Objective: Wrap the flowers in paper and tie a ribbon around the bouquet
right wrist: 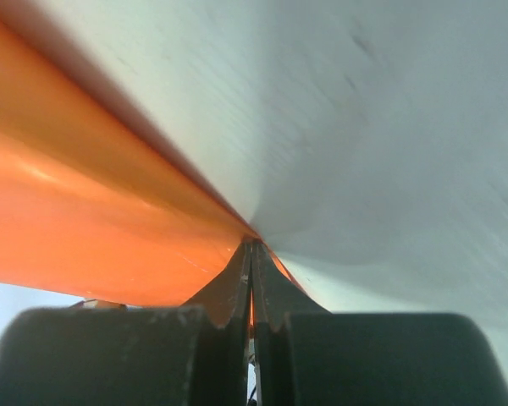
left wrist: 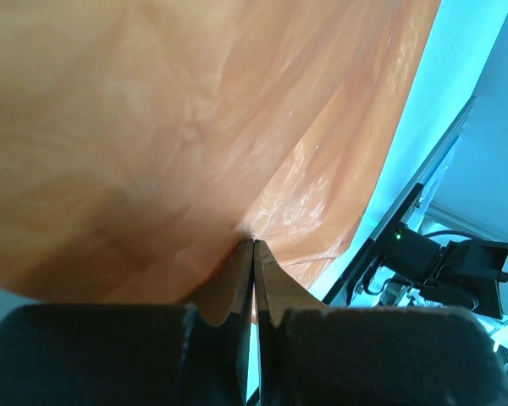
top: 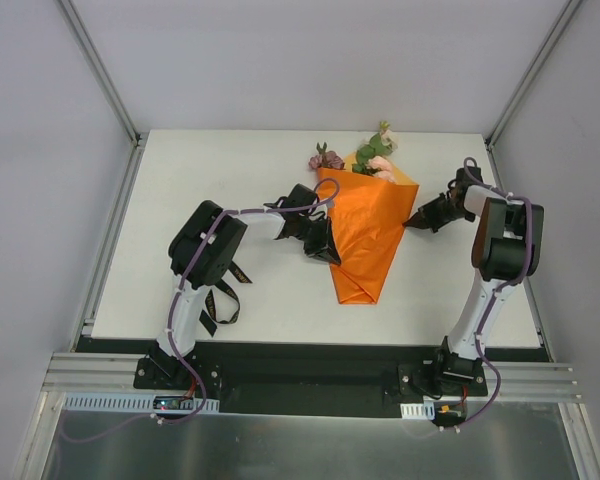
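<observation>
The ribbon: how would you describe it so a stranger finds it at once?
On the white table, go to the near left part, where the left arm stands. The ribbon lies looped beside that arm. It is a narrow black strip flat on the table, unlike the purple cables along the arms.

The overhead view was brightly and evenly lit from above, with short, soft shadows cast on the white table (top: 280, 290). Both wrist views were taken very close. The orange paper (left wrist: 152, 127) was rendered soft and blurred, pale glare was caught on its folds, and the lower edge was left dark.
</observation>
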Available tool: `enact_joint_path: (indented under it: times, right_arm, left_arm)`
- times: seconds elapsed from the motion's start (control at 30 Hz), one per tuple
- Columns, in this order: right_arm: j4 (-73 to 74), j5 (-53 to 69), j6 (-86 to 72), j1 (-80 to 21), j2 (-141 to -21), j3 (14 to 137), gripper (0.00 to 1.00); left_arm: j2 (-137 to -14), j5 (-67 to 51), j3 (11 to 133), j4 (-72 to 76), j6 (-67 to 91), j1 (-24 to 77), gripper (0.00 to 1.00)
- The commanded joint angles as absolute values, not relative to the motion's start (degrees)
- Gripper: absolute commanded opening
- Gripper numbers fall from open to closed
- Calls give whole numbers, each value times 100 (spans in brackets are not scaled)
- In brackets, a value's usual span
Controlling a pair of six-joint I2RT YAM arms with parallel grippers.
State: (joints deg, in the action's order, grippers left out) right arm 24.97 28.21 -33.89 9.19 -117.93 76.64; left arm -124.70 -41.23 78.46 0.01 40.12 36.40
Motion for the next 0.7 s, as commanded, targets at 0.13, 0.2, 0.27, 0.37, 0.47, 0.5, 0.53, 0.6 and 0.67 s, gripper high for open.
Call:
enact_joint_path:
  times: [0.13, 0.2, 0.27, 0.37, 0.47, 0.5, 0.53, 0.6, 0.67]
  right_arm:
    - [2540, 2672, -3700, 975, -12436, 8507, 1]
    - [2514, 2646, -3753, 976, -12550, 8657, 1]
    - [2374, 2672, -3762, 967, -12612, 8771, 1]
    - [2207, 2777, -3578, 888, -12656, 8912, 0]
    - [2197, 2602, -3375, 809, -12691, 9079, 1]
    - [2162, 2558, -3331, 791, -12735, 9166, 1]
    - [2119, 2532, -3288, 765, -12770, 9193, 1]
    - [1978, 2540, -3217, 730, -12884, 9307, 1]
    - [1960, 2426, -3120, 659, -12963, 9518, 1]
  left_arm:
    - [-12726, -4034, 7910, -378, 3744, 3683, 0]
    - [-12735, -4043, 7910, -387, 3744, 3683, 0]
    - [-12753, -4034, 7910, -404, 3718, 3683, 0]
    - [-12779, -4052, 7954, -413, 3718, 3683, 0]
    - [-12823, -4061, 7998, -431, 3718, 3683, 0]
    - [-12823, -4078, 7998, -439, 3718, 3683, 0]
    - [-12815, -4078, 7981, -431, 3709, 3683, 0]
    - [-12815, -4069, 7963, -448, 3700, 3683, 0]
    - [-12797, -4069, 7937, -439, 3683, 3683, 0]
